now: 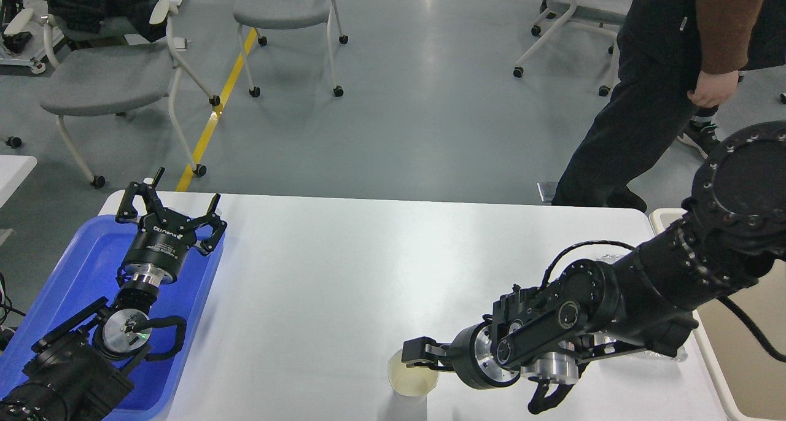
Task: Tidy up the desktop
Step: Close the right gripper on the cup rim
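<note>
The white desk (344, 267) is filling the lower view, with a blue plastic tray (80, 267) sitting on its left end and the rim of a beige bin (666, 215) showing just beyond its right end. The left end effector (169, 209) is hovering above the tray's far edge with its 2 fingers spread apart and nothing between them, probably parked there so the tray is within easy reach for a drop. The right arm is reaching down from the right, and the right end effector (417, 355) is sitting at the rim of a translucent plastic cup (412, 381) standing upright near the front edge of the desk. One dark finger is touching or overlapping the rim's far side, but the fingers are too dark and close to tell whether they are gripping the rim or merely beside it. The steep approach from above suits pinching the cup wall at its rim. A crumpled clear plastic item (660, 352) is lying on the desk under the right arm, mostly hidden. Beyond the desk, a person in dark trousers (620, 132) is standing by grey wheeled chairs (104, 80).
</note>
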